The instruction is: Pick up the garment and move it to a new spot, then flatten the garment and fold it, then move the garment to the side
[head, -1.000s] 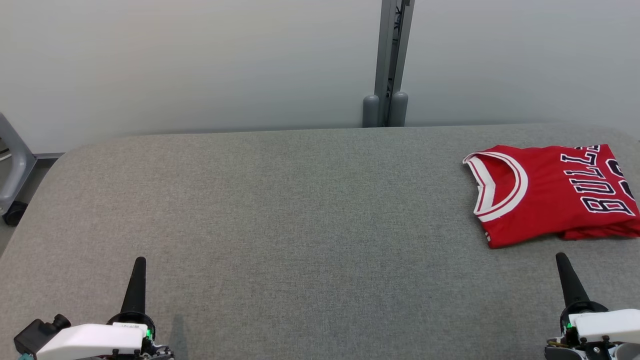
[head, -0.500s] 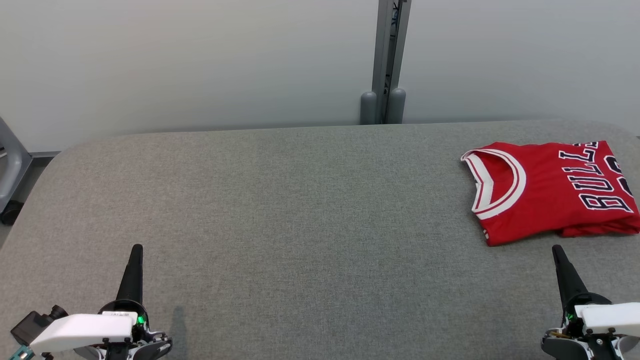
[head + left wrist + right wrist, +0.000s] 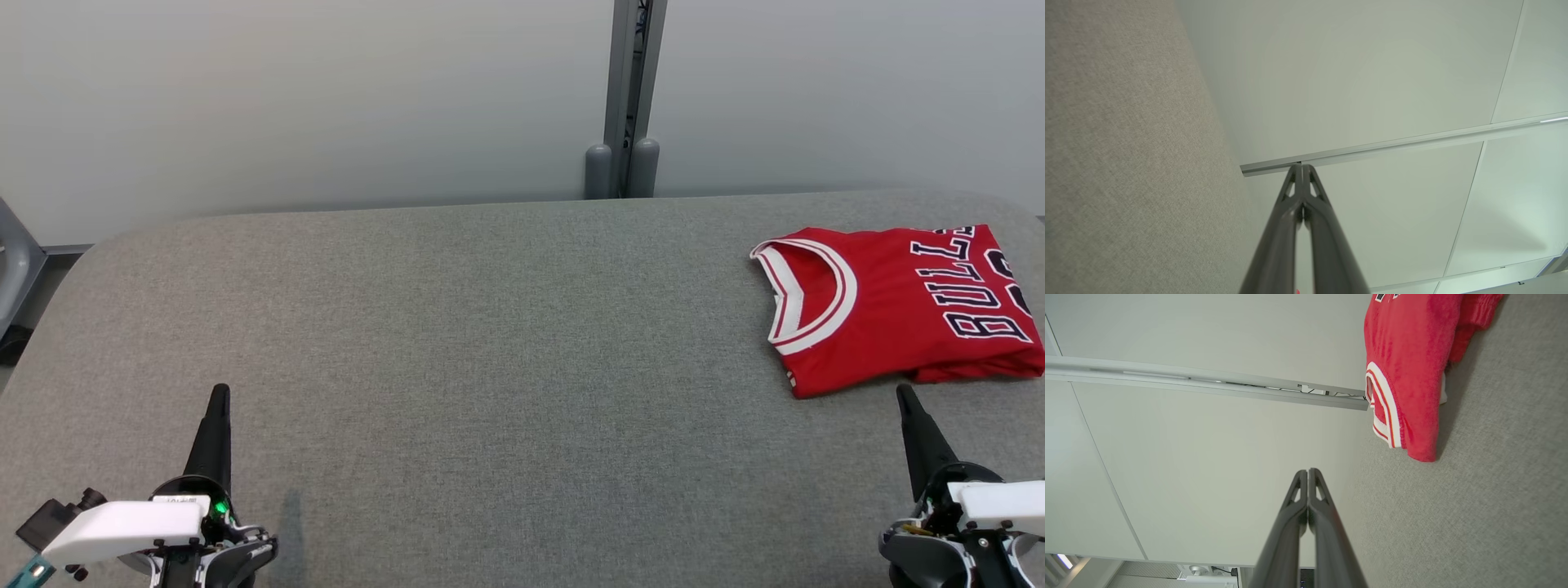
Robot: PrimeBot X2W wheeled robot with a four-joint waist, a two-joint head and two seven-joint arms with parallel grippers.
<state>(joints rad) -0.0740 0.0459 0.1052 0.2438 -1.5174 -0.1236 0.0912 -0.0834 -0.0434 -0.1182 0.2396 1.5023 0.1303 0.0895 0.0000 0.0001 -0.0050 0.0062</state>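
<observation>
The garment (image 3: 898, 306) is a red basketball jersey with white trim and dark lettering, lying folded near the far right edge of the grey fabric table (image 3: 490, 343). It also appears at the upper right of the right wrist view, garment (image 3: 1408, 363). My right gripper (image 3: 904, 394) is shut and empty, a short way in front of the garment's near edge; its fingertips (image 3: 1308, 472) meet. My left gripper (image 3: 219, 392) is shut and empty at the table's near left, fingers (image 3: 1303, 167) pressed together.
A pale wall runs behind the table, with a grey vertical post (image 3: 624, 98) at the back centre. A grey frame (image 3: 12, 278) stands off the table's left end. The table's rounded far corners show at both sides.
The head camera has tilted slightly, so the whole picture has shifted upward. Both grippers sit a little higher and farther from the bottom edge. The garment lies as before.
</observation>
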